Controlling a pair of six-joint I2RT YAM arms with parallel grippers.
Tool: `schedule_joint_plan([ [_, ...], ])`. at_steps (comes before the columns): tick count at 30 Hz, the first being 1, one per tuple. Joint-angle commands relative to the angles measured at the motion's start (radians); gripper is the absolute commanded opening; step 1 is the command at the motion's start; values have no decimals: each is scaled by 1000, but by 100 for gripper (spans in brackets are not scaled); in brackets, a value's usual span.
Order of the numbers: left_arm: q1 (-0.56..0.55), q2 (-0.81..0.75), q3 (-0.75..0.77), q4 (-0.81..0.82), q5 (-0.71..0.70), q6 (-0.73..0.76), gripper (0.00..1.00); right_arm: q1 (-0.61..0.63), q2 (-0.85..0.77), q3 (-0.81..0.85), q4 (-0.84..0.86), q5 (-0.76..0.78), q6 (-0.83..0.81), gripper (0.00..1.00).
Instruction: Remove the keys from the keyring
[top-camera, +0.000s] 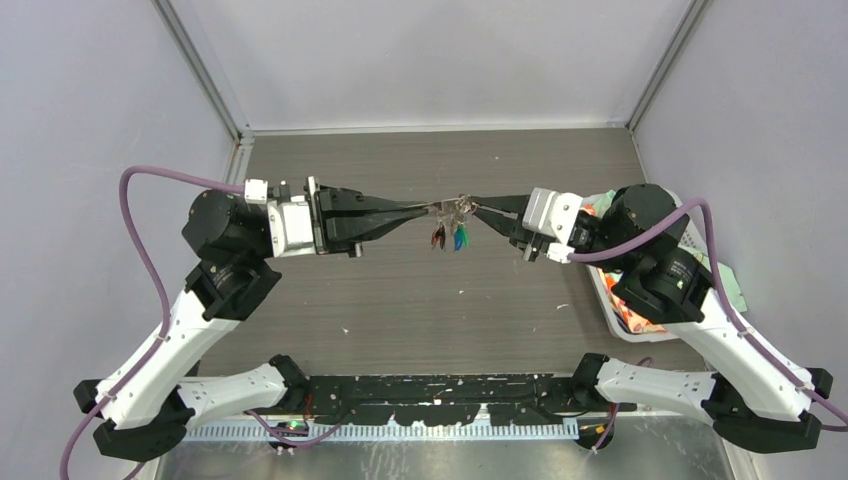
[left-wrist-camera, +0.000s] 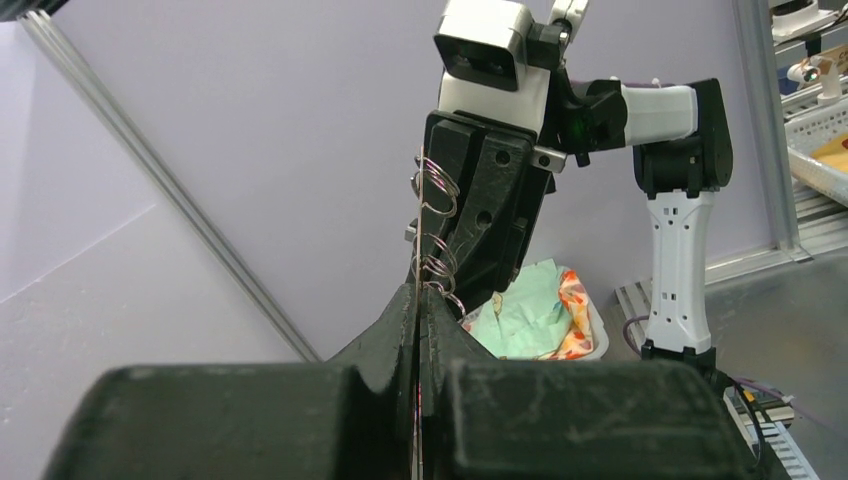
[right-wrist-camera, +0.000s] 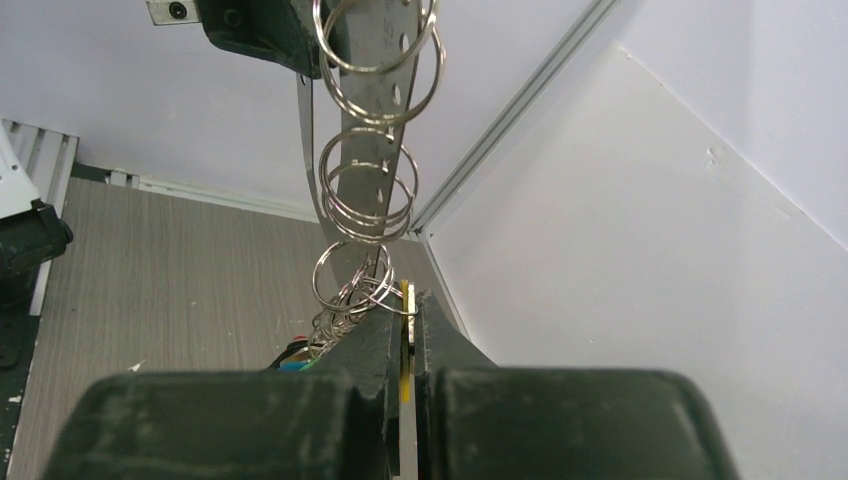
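Both grippers meet above the table's middle. My left gripper is shut on the keyring, a thin silvery plate; in the left wrist view the gripper clamps the plate, seen edge-on, with wire split rings along it. My right gripper faces it; in the right wrist view the gripper is shut on a yellow-headed key hooked to a split ring on the hole-lined plate. Red and green-blue keys hang below; their heads show beside the left finger.
A white basket with green and orange cloth stands at the table's right edge beside the right arm; it also shows in the left wrist view. Grey walls and metal rails enclose the wood-grain table.
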Motion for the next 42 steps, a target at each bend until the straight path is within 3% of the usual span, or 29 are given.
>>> schedule_joint_plan([
  [1, 7, -7, 28, 116, 0, -39, 0, 8, -26, -19, 100, -1, -11, 1],
  [10, 9, 2, 25, 129, 1, -66, 0, 10, -47, -50, 177, -24, -2, 1],
  [42, 33, 5, 28, 88, 2, -70, 0, 11, -55, -39, 177, 3, -22, 1],
])
